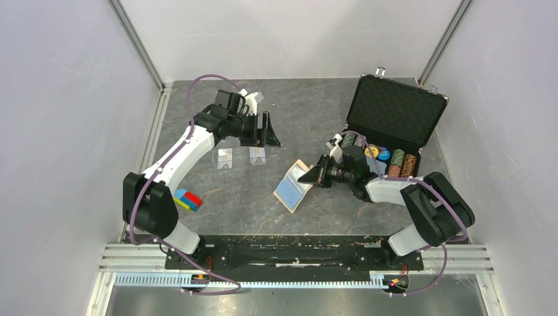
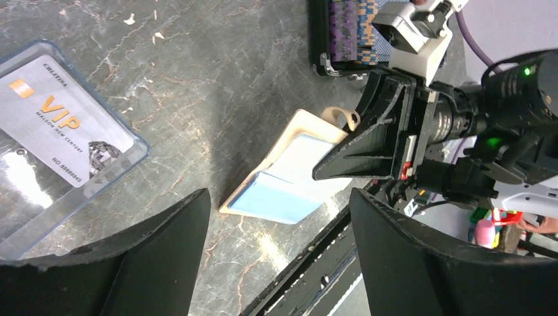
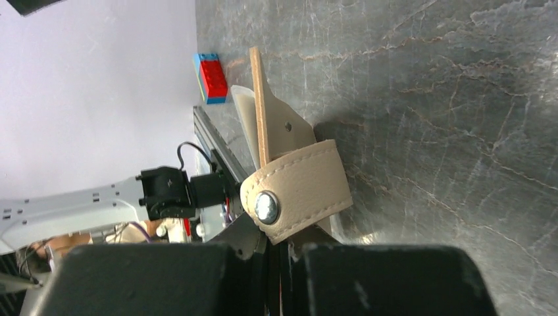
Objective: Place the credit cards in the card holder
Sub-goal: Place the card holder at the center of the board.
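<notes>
1. The table [image 1: 316, 112] is dark and marbled, and everything but the card holder sits on it.
2. The black case [image 1: 397, 112] stands at the far right with its lid up and rows of chips inside.
3. The right tool [image 1: 310, 176] is closed tight on the edge of the card holder [image 1: 293, 189] by the snap tab. The holder is half open mid-table, blue pockets showing.
4. The left tool [image 1: 260, 135] is spread wide and holds nothing.
5. The credit cards [image 1: 225, 158] lie flat side by side just under the left tool, left of the holder and clear of it.

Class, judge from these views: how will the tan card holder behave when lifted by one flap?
Panels likely stiffish: the card holder stands straight-edged in the right gripper. It probably swings open at its fold. Its snap tab curls, so likely floppy.
</notes>
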Controlling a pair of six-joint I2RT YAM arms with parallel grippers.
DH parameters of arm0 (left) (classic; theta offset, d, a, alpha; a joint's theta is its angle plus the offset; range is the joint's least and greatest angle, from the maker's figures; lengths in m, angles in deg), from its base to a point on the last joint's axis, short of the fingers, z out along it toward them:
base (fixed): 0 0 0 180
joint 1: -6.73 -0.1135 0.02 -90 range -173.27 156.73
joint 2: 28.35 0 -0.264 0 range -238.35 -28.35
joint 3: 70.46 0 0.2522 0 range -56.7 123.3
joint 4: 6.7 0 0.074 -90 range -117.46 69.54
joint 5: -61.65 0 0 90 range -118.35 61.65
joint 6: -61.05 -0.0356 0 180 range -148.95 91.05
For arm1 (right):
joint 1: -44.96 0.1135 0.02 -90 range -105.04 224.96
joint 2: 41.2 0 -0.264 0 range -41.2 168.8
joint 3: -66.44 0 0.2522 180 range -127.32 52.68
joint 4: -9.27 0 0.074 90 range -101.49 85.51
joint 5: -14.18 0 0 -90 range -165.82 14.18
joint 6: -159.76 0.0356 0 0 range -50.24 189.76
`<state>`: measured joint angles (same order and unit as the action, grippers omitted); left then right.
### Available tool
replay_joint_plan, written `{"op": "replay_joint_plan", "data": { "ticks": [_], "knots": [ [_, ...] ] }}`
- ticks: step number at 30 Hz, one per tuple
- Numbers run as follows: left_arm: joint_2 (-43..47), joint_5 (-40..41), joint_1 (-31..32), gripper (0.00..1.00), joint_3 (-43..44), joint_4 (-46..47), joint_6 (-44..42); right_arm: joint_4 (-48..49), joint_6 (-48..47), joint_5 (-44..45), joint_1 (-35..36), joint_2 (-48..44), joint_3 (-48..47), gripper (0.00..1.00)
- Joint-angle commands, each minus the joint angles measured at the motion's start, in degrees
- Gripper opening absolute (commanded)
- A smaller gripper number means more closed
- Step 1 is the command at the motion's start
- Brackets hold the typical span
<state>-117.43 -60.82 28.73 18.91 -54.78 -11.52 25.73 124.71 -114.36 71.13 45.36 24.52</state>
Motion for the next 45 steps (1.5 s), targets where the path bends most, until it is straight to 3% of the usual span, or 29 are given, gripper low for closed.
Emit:
{"op": "replay_joint_plan", "data": {
  "ticks": [1, 5, 9, 14, 17, 20, 24, 30, 33, 42, 45],
  "knots": [
    [3.3, 2.5, 0.2, 0.84, -0.9, 0.2, -1.2, 9.3, 7.4, 10.0, 2.8, -2.3, 2.1, 0.00],
    [4.8, 4.0, 0.2, 0.85, -2.7, 0.2, -0.9, 9.9, 11.3, 16.7, 5.5, -2.8, 5.1, 0.00],
    [5.5, 4.3, 0.2, 0.85, -4.3, 0.1, -1.3, 2.9, 13.0, 20.7, 7.1, -4.1, 6.2, 0.01],
    [5.0, 4.5, 0.2, 0.85, -4.6, 0.1, -2.3, -6.4, 13.0, 20.0, 7.1, -3.7, 4.4, 0.50],
    [4.2, 4.9, 0.2, 0.85, -4.0, -0.2, -2.9, -13.9, 12.9, 20.6, 7.0, -3.8, 2.3, 0.71],
    [3.7, 5.6, 0.2, 0.85, -3.3, -1.2, -3.9, -20.8, 12.9, 22.5, 6.0, -6.1, 1.7, 0.84],
    [3.3, 7.3, 0.2, 0.85, -3.6, -2.7, -5.6, -29.7, 10.8, 22.9, 2.5, -10.1, 1.6, 0.92],
    [3.0, 9.9, 0.2, 0.86, -4.9, -4.6, -6.6, -41.0, 1.3, 20.6, -2.6, -15.1, -1.6, 0.94],
    [2.7, 10.4, 0.2, 0.86, -5.6, -4.9, -6.3, -48.8, -8.1, 21.4, -2.4, -13.1, -10.3, 0.93],
    [0.8, 10.5, 0.0, 0.86, -5.2, -4.8, -2.8, -55.6, -28.3, 20.5, 3.5, 6.7, -37.8, 0.87],
    [0.1, 10.0, -0.4, 0.86, -4.6, -4.8, -1.9, -56.4, -31.4, 18.0, 4.8, 14.5, -46.1, 0.78]
  ]
}}
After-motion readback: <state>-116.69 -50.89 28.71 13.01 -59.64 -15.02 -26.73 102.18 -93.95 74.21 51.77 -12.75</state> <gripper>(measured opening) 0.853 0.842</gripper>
